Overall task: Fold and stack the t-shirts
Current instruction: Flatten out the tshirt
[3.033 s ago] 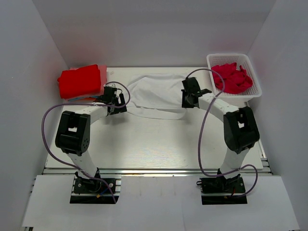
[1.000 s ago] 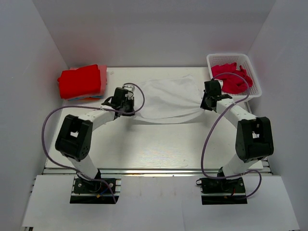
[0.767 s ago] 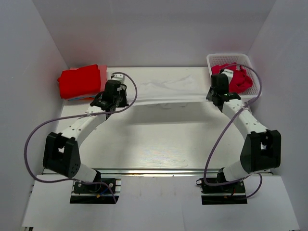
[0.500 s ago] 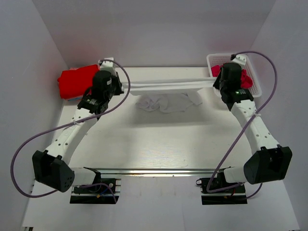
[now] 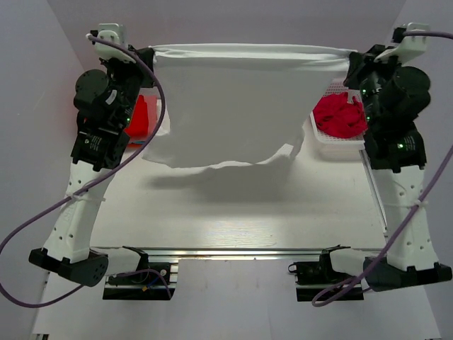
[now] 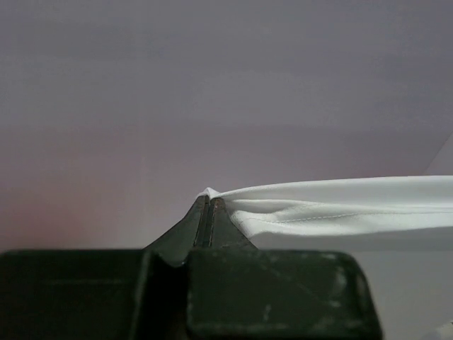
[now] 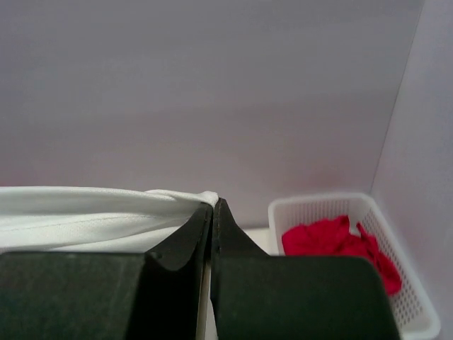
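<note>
A thin white t-shirt (image 5: 233,106) hangs stretched high above the table, its lower edge loose in the air. My left gripper (image 5: 150,54) is shut on its left top corner, and my right gripper (image 5: 352,58) is shut on its right top corner. In the left wrist view the white t-shirt (image 6: 340,209) runs off to the right from my pinched left gripper (image 6: 208,201). The right wrist view shows the white t-shirt (image 7: 92,212) leading left from my right gripper (image 7: 213,206). A folded red t-shirt (image 5: 138,117) lies at the back left, mostly hidden by the arm. A crumpled crimson t-shirt (image 5: 340,115) fills the basket.
A white plastic lattice basket (image 5: 327,145) stands at the back right, seen too as the basket (image 7: 414,304) in the right wrist view. White walls close in the left, back and right sides. Both arms stand raised tall at the table's sides.
Both arms have risen sharply, lifting the white t-shirt off the table. It went from lying crumpled to hanging spread out between the two grippers, pulled taut along its top edge.
</note>
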Tool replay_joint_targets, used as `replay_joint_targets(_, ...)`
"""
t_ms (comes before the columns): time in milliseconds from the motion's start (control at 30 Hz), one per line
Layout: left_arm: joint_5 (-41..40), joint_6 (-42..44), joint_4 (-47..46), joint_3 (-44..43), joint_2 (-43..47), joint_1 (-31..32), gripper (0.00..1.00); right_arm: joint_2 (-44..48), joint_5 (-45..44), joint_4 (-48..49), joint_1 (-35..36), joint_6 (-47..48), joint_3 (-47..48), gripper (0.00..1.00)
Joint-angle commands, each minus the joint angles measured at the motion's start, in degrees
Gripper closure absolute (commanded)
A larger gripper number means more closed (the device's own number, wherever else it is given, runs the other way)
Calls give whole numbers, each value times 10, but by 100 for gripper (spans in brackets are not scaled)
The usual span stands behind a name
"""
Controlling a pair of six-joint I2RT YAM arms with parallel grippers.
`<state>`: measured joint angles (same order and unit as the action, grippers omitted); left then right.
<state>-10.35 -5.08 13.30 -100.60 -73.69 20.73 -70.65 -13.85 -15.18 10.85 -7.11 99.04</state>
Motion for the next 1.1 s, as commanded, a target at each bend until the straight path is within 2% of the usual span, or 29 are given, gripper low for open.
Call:
replay_joint_targets(0,-22,35,-1,-29,35,-5,100,25,26,37,-6,60,44,100)
replay_joint_targets(267,-36,51,-1,-52,103,0,100,65,90,51,-6,93,122,100)
replay_joint_targets(567,-11,39,10,-58,169,0,100,133,107,62,-6,104,97,100)
replay_joint_targets(733,33,33,16,-46,209,-5,100,173,130,51,-5,101,75,100)
replay_joint_targets(767,33,26,23,-46,216,-5,100,178,4,52,-7,100,65,100)
replay_joint_targets(800,44,26,23,-40,224,-5,100,184,155,49,-6,95,63,100)
replay_joint_targets(900,82,18,29,-19,259,-5,100,219,190,40,-7,88,48,100)
replay_joint_targets(1067,89,6,29,37,318,-5,100,282,203,56,-7,76,-21,100)
